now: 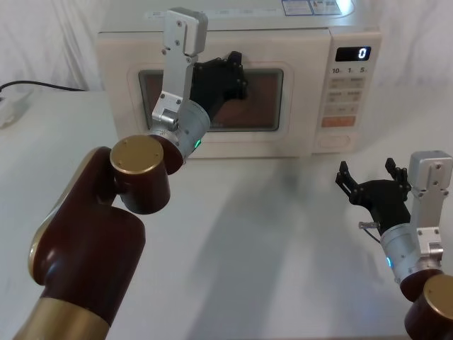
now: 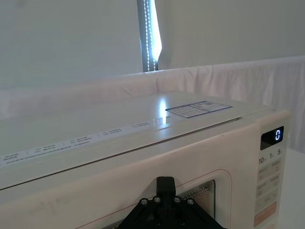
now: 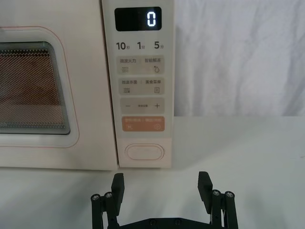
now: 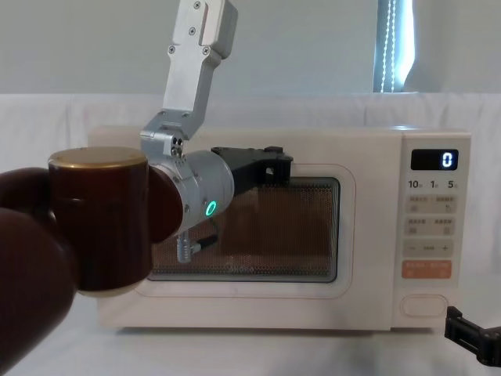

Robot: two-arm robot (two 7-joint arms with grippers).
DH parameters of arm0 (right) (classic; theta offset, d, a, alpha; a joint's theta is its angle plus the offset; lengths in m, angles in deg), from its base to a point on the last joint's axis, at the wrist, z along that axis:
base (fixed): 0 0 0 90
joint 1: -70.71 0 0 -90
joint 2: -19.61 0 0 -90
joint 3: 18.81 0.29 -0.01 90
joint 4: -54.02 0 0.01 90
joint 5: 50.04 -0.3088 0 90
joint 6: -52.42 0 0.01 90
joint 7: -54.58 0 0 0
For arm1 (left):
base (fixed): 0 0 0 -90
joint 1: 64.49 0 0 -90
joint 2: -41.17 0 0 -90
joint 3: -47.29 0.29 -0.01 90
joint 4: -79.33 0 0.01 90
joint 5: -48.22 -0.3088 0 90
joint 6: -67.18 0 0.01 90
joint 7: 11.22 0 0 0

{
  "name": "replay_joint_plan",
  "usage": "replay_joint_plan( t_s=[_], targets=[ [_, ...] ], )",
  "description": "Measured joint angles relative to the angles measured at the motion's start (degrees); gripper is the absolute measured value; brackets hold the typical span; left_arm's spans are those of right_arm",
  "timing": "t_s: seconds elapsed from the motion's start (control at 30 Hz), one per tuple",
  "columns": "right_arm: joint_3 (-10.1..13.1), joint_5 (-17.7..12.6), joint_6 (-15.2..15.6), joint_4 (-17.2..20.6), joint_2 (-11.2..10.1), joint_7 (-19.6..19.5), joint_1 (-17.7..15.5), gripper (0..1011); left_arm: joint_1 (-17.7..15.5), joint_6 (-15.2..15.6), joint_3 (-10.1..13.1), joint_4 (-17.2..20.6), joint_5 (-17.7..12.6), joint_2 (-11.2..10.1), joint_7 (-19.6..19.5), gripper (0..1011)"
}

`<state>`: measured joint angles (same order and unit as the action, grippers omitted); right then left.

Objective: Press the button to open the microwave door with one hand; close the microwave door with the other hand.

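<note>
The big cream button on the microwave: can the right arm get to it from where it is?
Probably yes. The right gripper, fingers open, sits on the button's side, low in front of it, with bare table between and nothing blocking.

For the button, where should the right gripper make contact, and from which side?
Press the button at its flat centre, straight on from the front. It is a wide pill inside a raised rim, facing the right gripper, whose open fingers sit in front and below it.

The microwave door [image 4: 258,286] looked like smooth cream plastic around a dark meshed glass window [image 4: 266,227]; the table [image 1: 269,234] was matt white; both grippers [image 3: 162,188] were matt black.
</note>
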<state>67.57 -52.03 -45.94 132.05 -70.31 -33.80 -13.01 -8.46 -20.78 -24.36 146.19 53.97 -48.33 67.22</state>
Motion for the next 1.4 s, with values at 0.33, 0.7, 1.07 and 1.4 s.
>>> replay_joint_plan(
  t_s=[0.33, 0.7, 1.07, 1.4],
  targets=[
    [0.01, 0.0, 0.0, 0.0, 0.0, 0.0, 0.01, 1002, -0.3, -0.15, 0.06, -0.55, 0.12, 0.14, -0.16, 0],
    [0.0, 0.0, 0.0, 0.0, 0.0, 0.0, 0.0, 1002, -0.53, -0.21, -0.02, -0.96, 0.19, 0.22, -0.09, 0],
    [0.0, 0.0, 0.0, 0.0, 0.0, 0.0, 0.01, 1002, -0.65, -0.44, -0.14, -1.31, 0.15, 0.3, -0.08, 0],
    [0.0, 0.0, 0.0, 0.0, 0.0, 0.0, 0.01, 1002, 3.14, 0.54, -0.3, 3.66, 1.06, -1.05, -0.79, 0]
  ],
)
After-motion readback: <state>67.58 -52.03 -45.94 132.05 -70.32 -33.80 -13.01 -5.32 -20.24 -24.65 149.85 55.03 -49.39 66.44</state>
